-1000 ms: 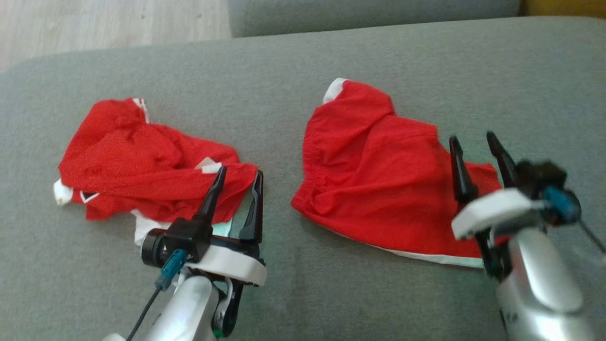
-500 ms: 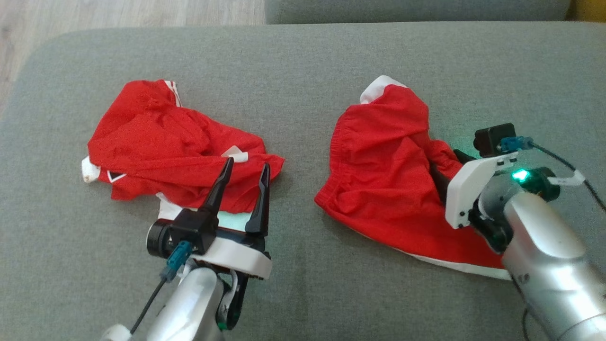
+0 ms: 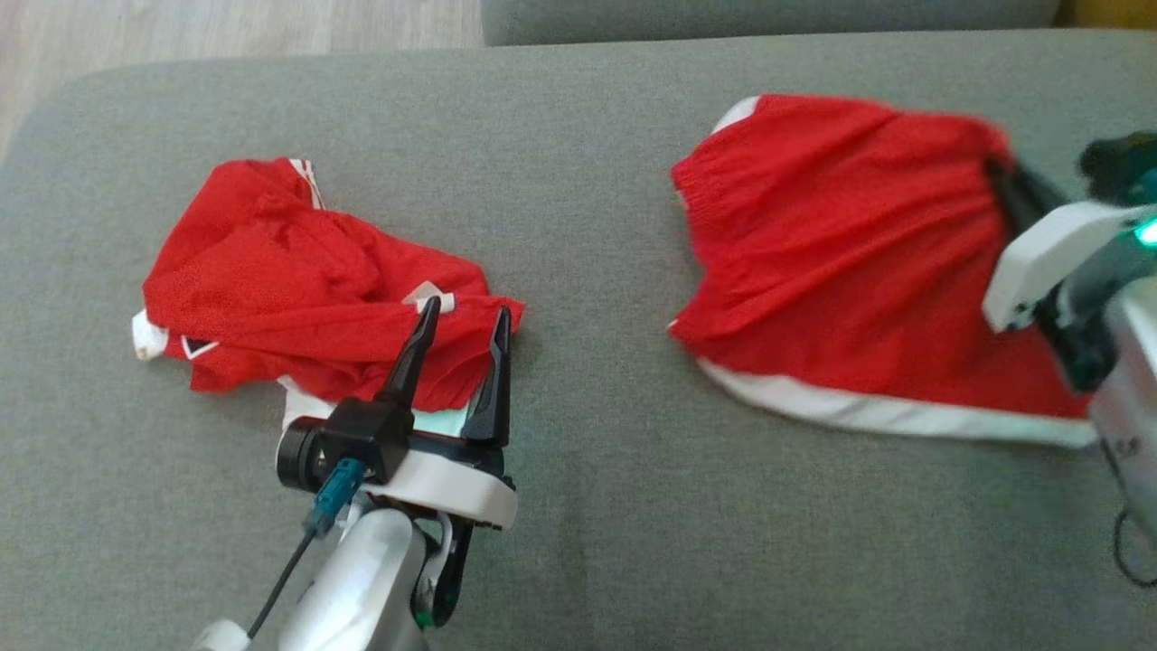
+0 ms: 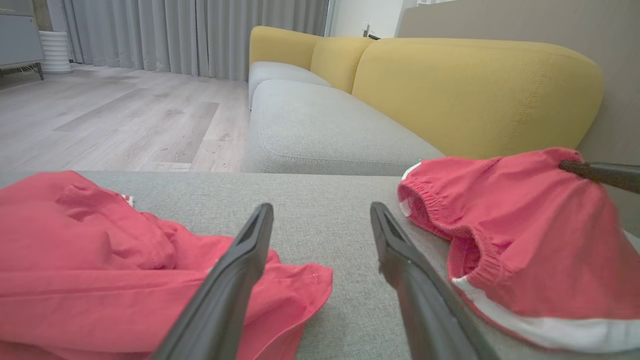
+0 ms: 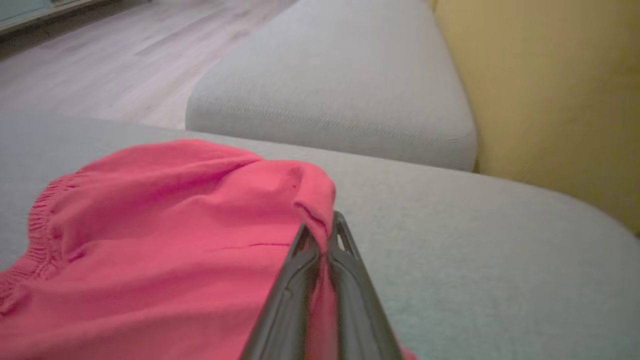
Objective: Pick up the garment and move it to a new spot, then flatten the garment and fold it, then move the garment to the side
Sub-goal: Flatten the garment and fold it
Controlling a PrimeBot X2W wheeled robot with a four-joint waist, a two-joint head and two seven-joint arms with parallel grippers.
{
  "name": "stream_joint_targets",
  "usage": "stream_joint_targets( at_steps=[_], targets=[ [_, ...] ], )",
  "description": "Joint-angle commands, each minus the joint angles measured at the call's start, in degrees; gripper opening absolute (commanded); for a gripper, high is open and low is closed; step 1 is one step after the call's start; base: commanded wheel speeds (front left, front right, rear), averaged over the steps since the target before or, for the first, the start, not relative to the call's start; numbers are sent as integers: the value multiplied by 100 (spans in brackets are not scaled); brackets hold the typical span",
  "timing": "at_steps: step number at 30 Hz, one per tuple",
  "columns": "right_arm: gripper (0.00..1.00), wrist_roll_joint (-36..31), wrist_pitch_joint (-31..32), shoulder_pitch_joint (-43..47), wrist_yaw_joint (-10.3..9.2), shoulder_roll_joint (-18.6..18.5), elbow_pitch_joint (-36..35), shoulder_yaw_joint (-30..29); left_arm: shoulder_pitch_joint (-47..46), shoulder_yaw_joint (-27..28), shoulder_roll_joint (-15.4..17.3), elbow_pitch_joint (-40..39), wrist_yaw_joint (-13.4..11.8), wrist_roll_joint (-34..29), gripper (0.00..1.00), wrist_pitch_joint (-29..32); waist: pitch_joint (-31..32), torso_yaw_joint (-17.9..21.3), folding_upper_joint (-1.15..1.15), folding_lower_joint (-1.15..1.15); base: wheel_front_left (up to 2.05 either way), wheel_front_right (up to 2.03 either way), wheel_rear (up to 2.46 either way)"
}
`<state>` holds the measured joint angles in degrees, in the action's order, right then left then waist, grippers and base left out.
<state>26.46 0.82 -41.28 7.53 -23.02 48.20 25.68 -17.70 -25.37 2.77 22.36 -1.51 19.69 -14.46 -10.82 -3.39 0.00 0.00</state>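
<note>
Our right gripper (image 5: 320,232) is clenched on a pinch of the red shorts (image 3: 841,244), the cloth squeezed between its two dark fingers. From the head camera those fingertips are buried in the raised fold, and the arm itself is cut off by the right edge, blurred, and covers the shorts' near right corner. The shorts lie on the right half of the grey cushion (image 3: 578,181), lifted at the gripped point; the elastic waistband faces left and the white hem trails along the near side. Whether the far end rests on the cushion we cannot tell.

Our left gripper (image 3: 463,312) hangs released, fingers spread, holding nothing. It sits at the near right end of a second red garment (image 3: 289,280). This one is crumpled on the left half, so we cannot make out its shape, and the gripper body hides part of its white trim.

A broad bare strip of grey separates the two garments, and the near side of the cushion is bare too. The cushion's rounded far left corner meets wood floor (image 3: 226,27). Past the far edge lies another grey cushion (image 4: 320,130) with a yellow backrest (image 4: 475,90) on the right.
</note>
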Motion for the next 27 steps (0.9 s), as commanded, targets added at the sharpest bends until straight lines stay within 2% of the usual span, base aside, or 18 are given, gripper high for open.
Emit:
stream_joint_targets(
  at_steps=[1, 11, 12, 13, 17, 20, 27],
  targets=[
    [0, -151, -230, -208, -4, -133, -7, -86, -186, 193, 11, -187, -13, -17, 100, -54, -59, 19, 0, 0, 0, 0, 0],
    [0, -1074, -942, -724, -4, -127, 1066, -593, -312, 121, 11, -179, -4, -6, 100, -54, -272, -25, 0, 0, 0, 0, 0],
    [47, -1194, -1064, -784, -4, -134, 1163, -662, -320, 117, 11, -178, -5, -5, 100, -54, -283, -29, 0, 0, 0, 0, 0],
    [100, -1284, -1149, -835, -4, -121, 1272, -756, -325, 114, 11, -177, -6, -4, 100, -54, -287, -31, 0, 0, 0, 0, 0],
    [100, -1645, -1447, -987, -4, -63, 1496, -1147, -330, 128, 11, -152, -21, 0, 100, -54, -251, 1, 0, 0, 0, 0, 0],
    [100, -1877, -1557, -933, -4, 61, 1376, -1486, -302, 154, 11, -136, -29, -1, 100, -54, -166, 76, 0, 0, 0, 0, 0],
    [100, -2286, -1580, 300, -4, 763, -565, -2536, -186, 225, 11, -151, -12, -2, 100, -54, 92, 364, 0, 0, 0, 0, 0]
  ],
)
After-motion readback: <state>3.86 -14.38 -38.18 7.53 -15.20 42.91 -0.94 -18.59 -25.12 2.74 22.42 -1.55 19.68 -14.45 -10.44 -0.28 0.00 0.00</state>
